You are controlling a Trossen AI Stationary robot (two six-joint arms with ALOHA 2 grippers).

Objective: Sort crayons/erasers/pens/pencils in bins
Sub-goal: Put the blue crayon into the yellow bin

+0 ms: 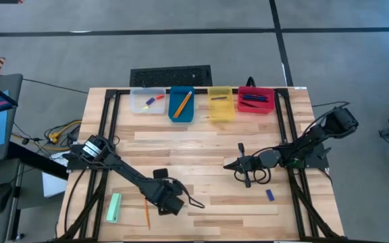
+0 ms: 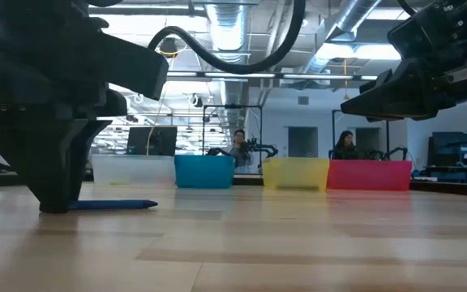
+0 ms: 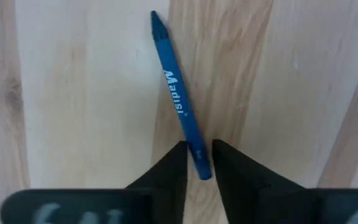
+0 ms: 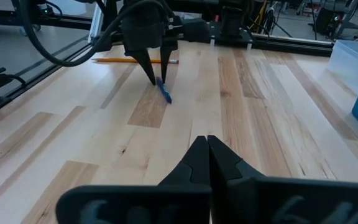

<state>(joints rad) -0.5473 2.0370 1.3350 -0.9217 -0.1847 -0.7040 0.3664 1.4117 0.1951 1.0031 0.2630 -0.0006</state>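
A blue crayon printed "Madisi" lies flat on the wooden table near its near edge. My left gripper stands over it pointing down, closing on the crayon's end; in the right wrist view it shows with the crayon sticking out on the table. My right gripper is shut, holds nothing and hovers right of centre. The four bins stand in a row at the far edge: clear, blue, yellow, red. My left gripper is closing on the blue crayon at its blunt end between the two fingers, which come from above, pointing down, and lie across it. The crayon lies flat on the table, its pointed end reaching away from the fingers.
An orange pencil and a pale green block lie at the near left. A small blue eraser sits near the right gripper. The bins hold sorted pieces. A black keyboard lies beyond the bins. The table's middle is bare wood.
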